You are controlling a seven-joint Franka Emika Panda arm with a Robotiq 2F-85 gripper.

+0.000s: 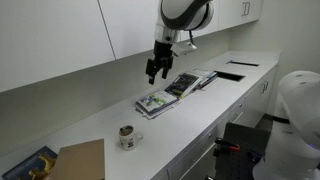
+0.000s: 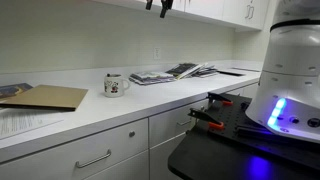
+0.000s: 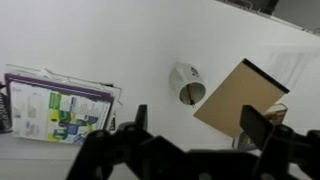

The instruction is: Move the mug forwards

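The mug [image 1: 126,137] is small and white with a dark pattern, upright on the white counter [image 1: 190,115]. It also shows in an exterior view [image 2: 115,86] and in the wrist view [image 3: 186,83], where its dark inside faces the camera. My gripper [image 1: 156,73] hangs high above the counter, well away from the mug, over the magazines. Its fingers [image 3: 196,124] are spread wide and hold nothing. In an exterior view only its tips [image 2: 158,6] show at the top edge.
A spread of magazines [image 1: 170,92] lies on the counter below the gripper, also seen in the wrist view [image 3: 58,107]. A brown cardboard sheet [image 1: 82,160] lies next to the mug, over a book [image 1: 30,163]. Cabinets hang above the counter.
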